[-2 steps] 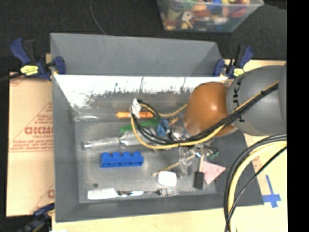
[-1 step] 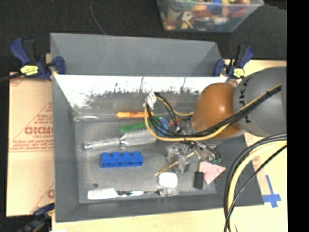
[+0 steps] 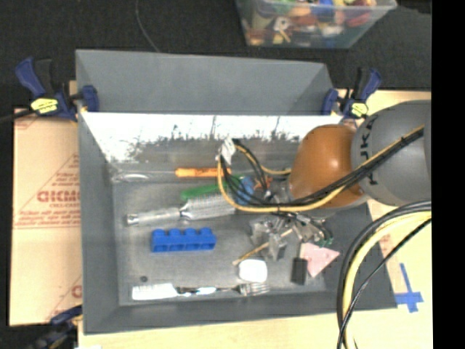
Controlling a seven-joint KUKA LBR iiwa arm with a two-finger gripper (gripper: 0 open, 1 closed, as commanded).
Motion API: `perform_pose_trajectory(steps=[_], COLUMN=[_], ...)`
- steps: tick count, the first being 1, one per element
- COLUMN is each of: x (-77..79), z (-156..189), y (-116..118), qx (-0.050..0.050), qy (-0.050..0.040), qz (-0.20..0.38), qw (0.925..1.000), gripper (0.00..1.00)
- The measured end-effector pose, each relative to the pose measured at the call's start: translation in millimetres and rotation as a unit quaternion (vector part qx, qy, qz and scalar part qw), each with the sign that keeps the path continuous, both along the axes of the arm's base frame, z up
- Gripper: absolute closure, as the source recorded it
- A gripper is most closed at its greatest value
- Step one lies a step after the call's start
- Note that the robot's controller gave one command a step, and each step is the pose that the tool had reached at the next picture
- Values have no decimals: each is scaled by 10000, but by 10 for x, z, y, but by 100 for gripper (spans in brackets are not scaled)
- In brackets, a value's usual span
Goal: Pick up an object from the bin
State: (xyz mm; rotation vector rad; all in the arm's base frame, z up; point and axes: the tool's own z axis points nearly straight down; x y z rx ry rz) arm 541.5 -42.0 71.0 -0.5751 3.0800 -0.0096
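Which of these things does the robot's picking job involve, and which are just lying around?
In the job: gripper, over the right side of the grey bin; nearest it, a white oval piece, pink triangle, small black block.
Lying about: blue studded brick, clear-handled brush, orange pen, tub of toys outside the bin.

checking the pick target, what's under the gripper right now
The gripper hangs over the right part of the bin. Just beside it lie a white oval piece, a pink triangular piece and a small black block. Whatever lies straight beneath it is covered.
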Motion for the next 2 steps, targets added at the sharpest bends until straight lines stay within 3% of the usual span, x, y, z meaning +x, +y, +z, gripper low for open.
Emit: perform_pose_trajectory(steps=[2], x=[9], z=[241], y=[-12], qx=[-9], qy=[-28], qz=[3], qw=[10000], gripper=[100])
